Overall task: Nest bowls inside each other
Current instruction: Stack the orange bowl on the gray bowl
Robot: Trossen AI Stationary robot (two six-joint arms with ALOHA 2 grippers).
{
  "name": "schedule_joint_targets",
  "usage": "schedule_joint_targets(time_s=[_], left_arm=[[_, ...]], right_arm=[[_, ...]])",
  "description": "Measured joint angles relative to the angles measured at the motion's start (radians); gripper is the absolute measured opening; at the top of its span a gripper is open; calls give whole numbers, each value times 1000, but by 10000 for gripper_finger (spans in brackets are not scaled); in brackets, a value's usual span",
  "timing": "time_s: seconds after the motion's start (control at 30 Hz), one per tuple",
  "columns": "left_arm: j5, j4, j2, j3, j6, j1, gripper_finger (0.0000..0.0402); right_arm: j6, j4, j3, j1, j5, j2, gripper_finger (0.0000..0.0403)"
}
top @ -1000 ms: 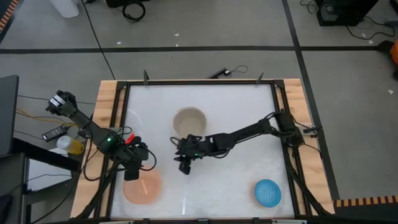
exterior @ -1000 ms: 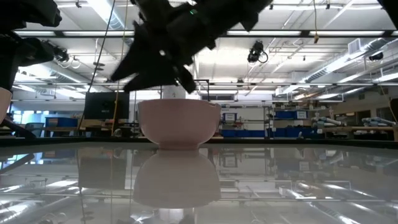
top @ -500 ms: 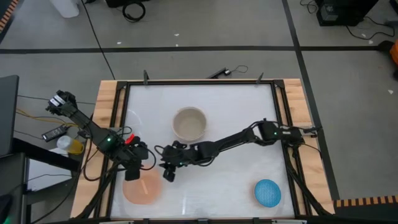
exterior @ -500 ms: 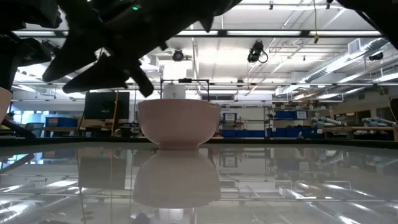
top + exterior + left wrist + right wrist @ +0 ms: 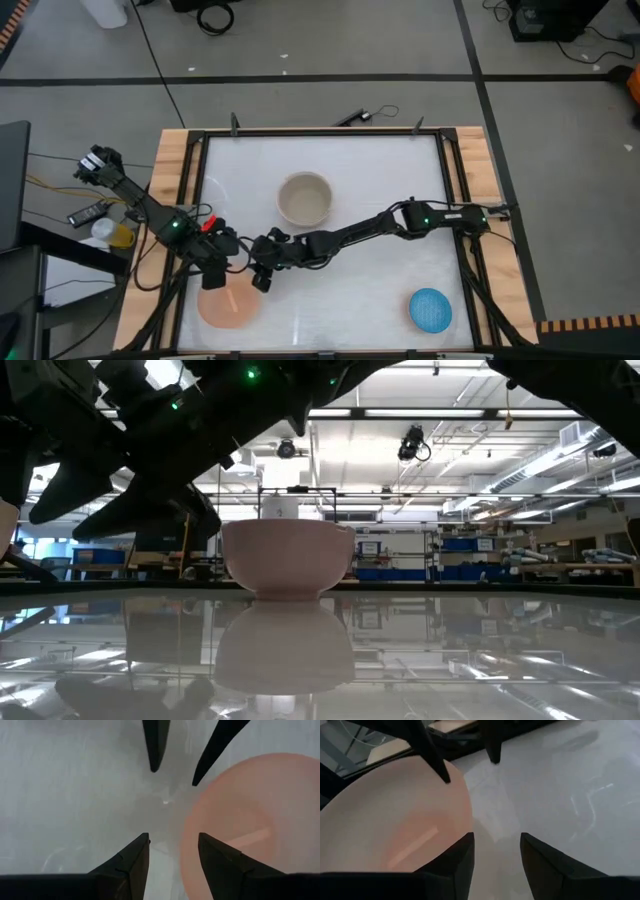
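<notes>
The wide peach-orange bowl (image 5: 228, 304) stands on its base near the table's front left corner. My left gripper (image 5: 172, 851) hovers open above the bowl's far rim, one finger over the bowl and one over the table. My right gripper (image 5: 496, 851) reaches across from the right. It is open and low beside that same rim (image 5: 468, 815), facing the left gripper (image 5: 462, 747). A cream-white bowl (image 5: 304, 198) stands upright at mid-table. The blue bowl (image 5: 431, 310) sits near the front right corner.
The right arm (image 5: 370, 228) stretches across the table's middle, just in front of the cream-white bowl (image 5: 288, 560). A raised dark frame (image 5: 320, 132) borders the glossy white table. Bare table lies between the peach-orange and blue bowls.
My right gripper has travelled toward the table's left and near edges, sinking a little. It started in front of the cream-white bowl and now sits beside the peach-orange bowl, close to my left gripper. The bowls have kept their places.
</notes>
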Motion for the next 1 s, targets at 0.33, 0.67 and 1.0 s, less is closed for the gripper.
schedule_joint_targets(time_s=[0.33,0.67,1.0], left_arm=[[0,37,95,0,21,-45,172],[-8,56,214,0,40,-44,172],[-63,150,221,0,73,27,172]], right_arm=[[-135,103,1,14,0,-5,216],[-162,22,0,25,0,0,234],[-76,-90,1,24,-24,-1,216]])
